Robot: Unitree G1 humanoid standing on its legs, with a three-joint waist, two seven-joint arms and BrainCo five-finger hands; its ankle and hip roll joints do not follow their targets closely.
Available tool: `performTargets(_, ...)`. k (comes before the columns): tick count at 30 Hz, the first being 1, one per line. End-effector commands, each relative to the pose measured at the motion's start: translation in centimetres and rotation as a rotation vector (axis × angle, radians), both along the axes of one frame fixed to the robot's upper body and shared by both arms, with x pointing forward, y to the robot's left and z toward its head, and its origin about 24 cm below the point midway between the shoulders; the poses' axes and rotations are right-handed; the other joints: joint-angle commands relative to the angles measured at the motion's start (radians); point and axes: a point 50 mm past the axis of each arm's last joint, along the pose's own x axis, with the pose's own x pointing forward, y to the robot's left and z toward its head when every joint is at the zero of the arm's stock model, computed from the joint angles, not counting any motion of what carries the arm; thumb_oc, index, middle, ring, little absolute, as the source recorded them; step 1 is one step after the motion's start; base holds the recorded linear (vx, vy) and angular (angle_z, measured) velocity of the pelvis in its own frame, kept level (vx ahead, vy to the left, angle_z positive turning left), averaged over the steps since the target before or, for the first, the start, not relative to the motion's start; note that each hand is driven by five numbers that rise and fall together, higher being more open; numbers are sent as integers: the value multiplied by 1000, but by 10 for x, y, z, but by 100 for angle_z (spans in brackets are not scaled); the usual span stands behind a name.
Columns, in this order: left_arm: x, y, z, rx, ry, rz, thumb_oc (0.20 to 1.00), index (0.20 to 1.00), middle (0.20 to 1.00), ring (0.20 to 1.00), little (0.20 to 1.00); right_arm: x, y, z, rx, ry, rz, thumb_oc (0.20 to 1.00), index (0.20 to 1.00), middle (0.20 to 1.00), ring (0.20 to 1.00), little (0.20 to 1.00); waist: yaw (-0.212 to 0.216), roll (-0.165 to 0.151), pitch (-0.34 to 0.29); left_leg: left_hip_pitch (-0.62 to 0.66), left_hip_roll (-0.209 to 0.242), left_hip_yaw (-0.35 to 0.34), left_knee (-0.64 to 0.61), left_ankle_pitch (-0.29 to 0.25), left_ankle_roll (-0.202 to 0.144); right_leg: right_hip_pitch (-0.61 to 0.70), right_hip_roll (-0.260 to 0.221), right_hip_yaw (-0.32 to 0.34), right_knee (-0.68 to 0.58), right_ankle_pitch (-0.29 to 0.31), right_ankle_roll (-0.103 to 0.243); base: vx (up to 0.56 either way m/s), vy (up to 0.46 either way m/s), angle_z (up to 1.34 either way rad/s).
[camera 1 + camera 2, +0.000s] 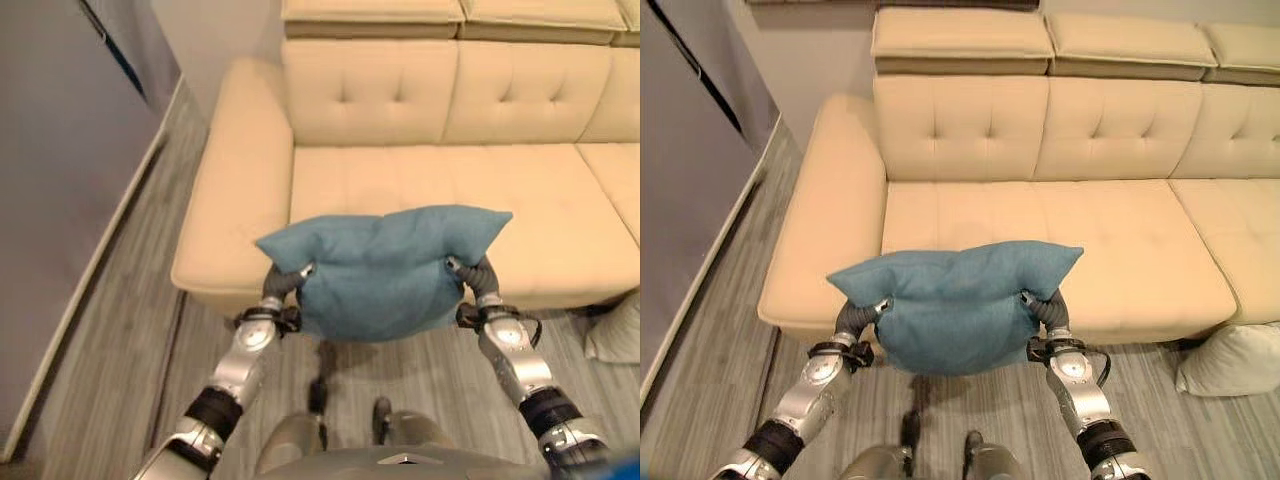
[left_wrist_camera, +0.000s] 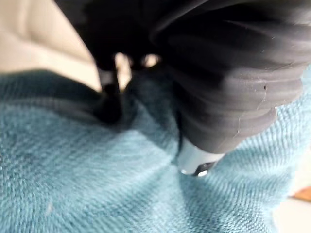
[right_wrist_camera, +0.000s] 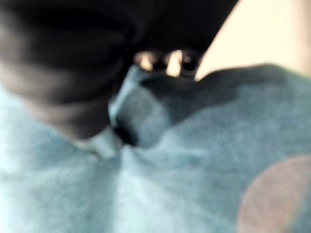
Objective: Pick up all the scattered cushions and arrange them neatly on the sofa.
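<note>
Blue cushion (image 1: 380, 270) pinched at each side by left robot hand (image 1: 285, 285) and right robot hand (image 1: 478, 280), held above beige sofa's (image 1: 520, 200) front edge; white cushion (image 1: 1230, 360) on floor (image 1: 120, 330).

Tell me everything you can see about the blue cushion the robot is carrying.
The blue cushion is a soft, plump pillow in teal woven-looking fabric, with pointed upper corners and a sagging, rounded belly. It is held off the floor in front of the cream sofa, roughly level and facing the seat. The left hand and right hand press into its two sides, denting the fabric. Nothing else touches it.
</note>
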Motion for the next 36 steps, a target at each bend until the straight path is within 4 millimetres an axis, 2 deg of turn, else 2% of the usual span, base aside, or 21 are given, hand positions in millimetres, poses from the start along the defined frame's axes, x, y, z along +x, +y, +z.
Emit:
performTargets(1, 31, -24, 51, -21, -249, -127, 200, 200, 200, 200, 200, 30, 29, 43, 19, -203, 144, 200, 200, 200, 200, 200, 25, 5, 12, 2, 22, -37, 53, -84, -15, -17, 47, 18, 41, 228, 53, 239, 174, -57)
performTargets(2, 33, -22, 52, -6, -252, -124, 200, 200, 200, 200, 200, 31, 29, 43, 20, -198, 149, 200, 200, 200, 200, 200, 22, 8, -1, 50, 19, -43, 28, -96, -13, -42, 46, 13, 3, 195, 37, 491, 40, -34)
performTargets(3, 35, -22, 55, -8, -264, -119, 200, 200, 200, 200, 200, 33, 26, 46, 2, -201, 156, 200, 200, 200, 200, 200, 5, -11, -19, 94, 3, -63, -3, -108, -23, -49, 51, 32, -224, 171, 18, 537, -43, -5)
performTargets(5, 37, -21, 57, -12, -273, -107, 200, 200, 200, 200, 200, 35, 24, 47, -14, -197, 156, 200, 200, 200, 200, 200, -4, -15, -23, 135, 7, -84, -20, -120, -36, -57, 48, 35, -326, 202, 29, 343, -106, 30)
performTargets(6, 37, -21, 57, -13, -273, -107, 200, 200, 200, 200, 200, 35, 24, 47, -15, -197, 156, 200, 200, 200, 200, 200, -5, -13, -20, 139, 9, -85, -22, -121, -36, -52, 49, 33, -329, 203, 28, 425, -199, 60)
performTargets(7, 37, -24, 55, -14, -266, -118, 200, 200, 200, 200, 200, 33, 21, 45, -14, -192, 153, 200, 200, 200, 200, 200, -9, -28, -42, 175, 15, -104, -1, -127, -63, 10, 53, 45, -366, 217, 15, 501, -295, 54)
performTargets(8, 35, -27, 52, -31, -255, -121, 200, 200, 200, 200, 200, 29, 16, 45, -13, -194, 138, 200, 200, 200, 200, 200, -19, -37, -60, 154, 37, -98, 72, -82, -109, 49, 68, 38, -374, 209, -5, 568, -398, 74)
performTargets(10, 35, -34, 51, -35, -245, -141, 200, 200, 200, 200, 200, 27, 11, 45, -27, -198, 121, 200, 200, 200, 200, 200, -31, -54, -49, 35, 59, -96, 318, -19, -140, 82, 71, 24, -374, 197, -42, 253, -361, 88)
performTargets(11, 35, -36, 51, -36, -239, -147, 200, 200, 200, 200, 200, 27, 9, 46, -26, -200, 111, 200, 200, 200, 200, 200, -31, -65, -35, -60, 63, -88, 475, -1, -122, 101, 81, 24, -375, 179, -70, 280, -371, 51)
performTargets(12, 35, -37, 48, -19, -220, -155, 200, 200, 200, 200, 200, 28, 9, 46, -37, -195, 109, 200, 200, 200, 200, 200, -12, -69, -30, -125, 11, -77, 457, -79, -88, 130, 91, 35, -374, 156, -76, 219, -262, 39)
performTargets(14, 35, -36, 47, -16, -220, -156, 200, 200, 200, 200, 200, 28, 9, 46, -39, -195, 107, 200, 200, 200, 200, 200, -8, -74, -35, -144, -16, -75, 417, -87, -83, 133, 89, 40, -379, 158, -73, 169, -64, 28)
performTargets(15, 35, -35, 47, -7, -221, -150, 200, 200, 200, 200, 200, 28, 7, 45, -45, -195, 92, 200, 200, 200, 200, 200, 3, -69, -35, -158, -49, -60, 306, -92, -77, 148, 103, 49, -383, 152, -63, 201, 7, -3)
performTargets(16, 34, -35, 46, -13, -217, -153, 200, 200, 200, 200, 200, 29, 6, 43, -42, -184, 84, 200, 200, 200, 200, 200, 8, -57, -42, -119, -53, -61, 213, -95, -71, 153, 121, 56, -379, 146, -60, 155, 20, -14)
performTargets(20, 32, -31, 45, -6, -214, -139, 200, 200, 200, 200, 200, 26, 10, 38, -30, -171, 89, 200, 200, 200, 200, 200, 6, -38, -67, 2, -62, -90, 76, -85, -58, 163, 135, 78, -348, 125, -39, 159, 92, -26)
performTargets(24, 30, -25, 45, -14, -216, -118, 200, 200, 200, 200, 200, 32, 16, 41, -49, -176, 108, 200, 200, 200, 200, 200, 28, -20, -67, 42, -46, -72, 21, -74, -43, 137, 123, 59, -264, 118, -19, 36, 61, -49)
performTargets(25, 30, -23, 46, -9, -222, -121, 200, 200, 200, 200, 200, 33, 18, 42, -50, -176, 123, 200, 200, 200, 200, 200, 33, -14, -62, 48, -40, -69, 16, -70, -34, 110, 119, 54, -204, 128, -10, 8, 47, -85)
performTargets(27, 31, -22, 49, 3, -237, -123, 200, 200, 200, 200, 200, 35, 20, 46, -30, -196, 124, 200, 200, 200, 200, 200, 27, -5, -54, 61, -39, -88, 13, -70, -23, 80, 118, 102, -126, 137, 9, 10, 13, -55)
performTargets(28, 31, -22, 49, 3, -237, -123, 200, 200, 200, 200, 200, 35, 20, 46, -30, -196, 124, 200, 200, 200, 200, 200, 27, -5, -54, 61, -39, -88, 13, -70, -23, 80, 118, 102, -126, 137, 9, 13, -41, -13)
performTargets(31, 35, -20, 53, -7, -253, -104, 200, 200, 200, 200, 200, 38, 23, 49, -31, -206, 134, 200, 200, 200, 200, 200, 39, 11, -49, 57, -14, -89, 16, -89, -28, 90, 39, 97, -201, 128, 10, -23, -137, -13)
performTargets(34, 39, -22, 60, -15, -277, -100, 200, 200, 200, 200, 200, 42, 25, 55, -43, -219, 149, 200, 200, 200, 200, 200, 36, 7, -42, 51, 4, -110, 44, -119, -42, 79, -28, 129, -281, 158, 14, 29, -213, -14)
performTargets(36, 42, -22, 63, -18, -290, -91, 200, 200, 200, 200, 200, 45, 25, 59, -42, -232, 145, 200, 200, 200, 200, 200, 34, -14, -39, 46, 2, -123, 72, -139, -58, 92, -26, 152, -319, 167, 30, 35, -315, -5)
